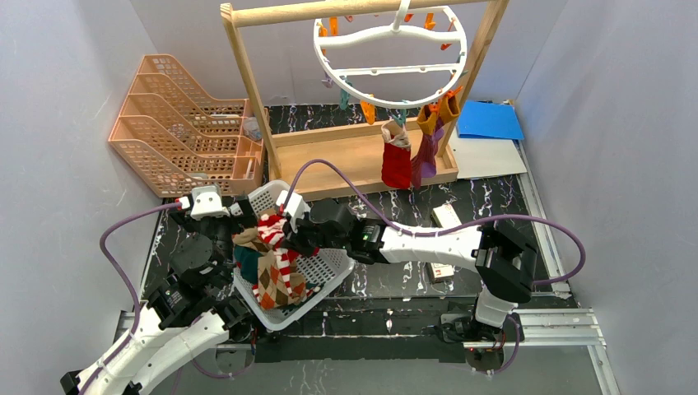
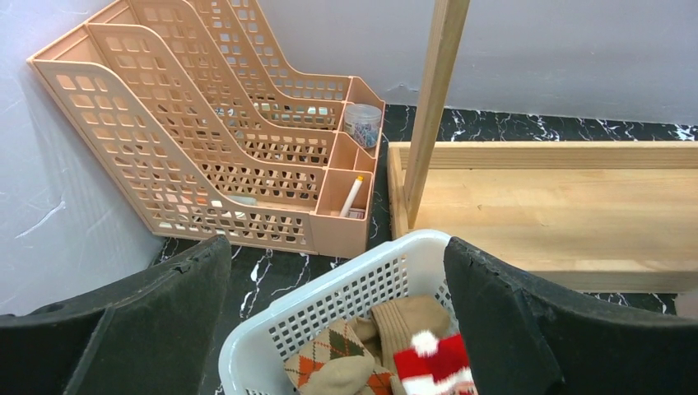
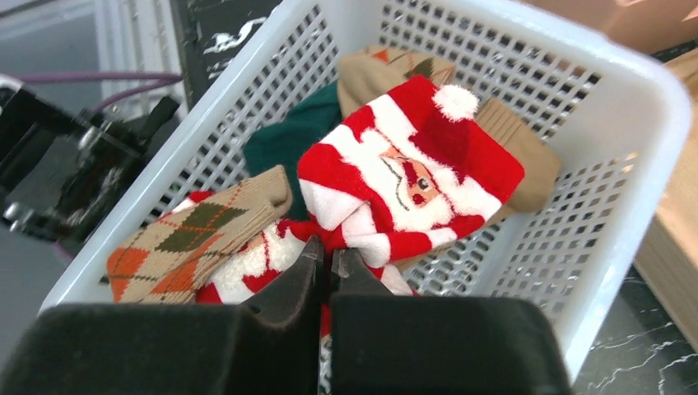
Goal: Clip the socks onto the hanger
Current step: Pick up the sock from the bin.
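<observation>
A white basket is set on the black table, between the two arms. The right claw is reached into the basket from the right side. It is clenched tight, and a red and white striped sock is pinched in it. A Santa face and a white pom-pom are seen on this sock. The sock is held a little above the other socks, and part of it is draped over them.

More socks are piled in the basket beside it: a brown and orange diamond sock, a dark green sock and a tan sock.

The left claw is held wide open over one corner of the basket. Nothing is held in it.

A wooden rack is stood at the back of the table. The round white hanger is hung from its top bar. Orange and teal clips are dangled from the ring. Three socks are already clipped there, side by side on the right: a red sock and two purple socks with orange cuffs. They are hung down over the wooden base of the rack.

A peach tray with slots is placed at the back left, just beside the rack. A blue paper is laid at the back right.
</observation>
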Robot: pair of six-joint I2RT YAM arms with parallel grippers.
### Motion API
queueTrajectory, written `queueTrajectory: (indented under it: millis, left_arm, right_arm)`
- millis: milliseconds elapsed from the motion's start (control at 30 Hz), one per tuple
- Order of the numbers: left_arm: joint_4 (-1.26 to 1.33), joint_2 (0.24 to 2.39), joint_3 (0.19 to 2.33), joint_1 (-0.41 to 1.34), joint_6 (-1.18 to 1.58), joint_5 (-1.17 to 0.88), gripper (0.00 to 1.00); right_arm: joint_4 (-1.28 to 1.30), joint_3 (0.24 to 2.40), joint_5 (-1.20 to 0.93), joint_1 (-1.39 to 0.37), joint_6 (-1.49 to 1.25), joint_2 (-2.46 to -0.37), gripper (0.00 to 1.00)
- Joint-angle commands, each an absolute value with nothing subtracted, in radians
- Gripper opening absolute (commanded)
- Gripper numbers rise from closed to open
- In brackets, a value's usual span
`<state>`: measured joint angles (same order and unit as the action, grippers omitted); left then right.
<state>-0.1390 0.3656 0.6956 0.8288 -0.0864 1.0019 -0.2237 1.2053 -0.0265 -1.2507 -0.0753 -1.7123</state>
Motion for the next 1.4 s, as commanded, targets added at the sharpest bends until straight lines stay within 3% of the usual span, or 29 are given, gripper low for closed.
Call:
queueTrajectory:
  millis: [0,67,133,300,433,633,867,1200,1267,1367]
  left_arm:
    - [-0.1,0.364,0.685,0.832,-0.097,1.016,0.98]
    - [-0.115,0.359,0.687,0.831,-0.08,1.017,0.98]
    - [-0.131,0.354,0.691,0.833,-0.062,1.02,0.98]
    - [-0.176,0.344,0.726,0.831,-0.014,1.05,0.98]
    - [-0.219,0.333,0.747,0.832,-0.006,1.055,0.98]
    - [-0.276,0.3,0.759,0.831,0.037,1.059,0.98]
    - [-0.295,0.278,0.76,0.832,0.027,1.046,0.98]
    - [-0.319,0.251,0.749,0.832,0.039,1.037,0.98]
    - [-0.321,0.249,0.747,0.833,0.044,1.037,0.98]
    - [-0.332,0.247,0.753,0.832,0.048,1.04,0.98]
  right_arm:
    - [-0.185,1.172,-0.129,-1.253,-0.056,-1.654,0.2]
    - [-0.184,1.165,-0.096,-1.252,-0.075,-1.639,0.47]
    - [-0.198,1.169,-0.046,-1.253,-0.098,-1.63,0.63]
    - [-0.145,1.294,0.039,-1.229,-0.174,-1.694,0.73]
    - [0.037,1.523,0.034,-1.192,-0.226,-1.863,0.73]
    - [0.199,1.696,0.006,-1.188,-0.244,-2.034,0.72]
    - [0.268,1.768,-0.13,-1.19,-0.27,-2.12,0.7]
    - [0.304,1.809,-0.1,-1.202,-0.283,-2.171,0.7]
    - [0.325,1.832,-0.071,-1.203,-0.282,-2.192,0.65]
    - [0.322,1.821,-0.022,-1.202,-0.279,-2.185,0.44]
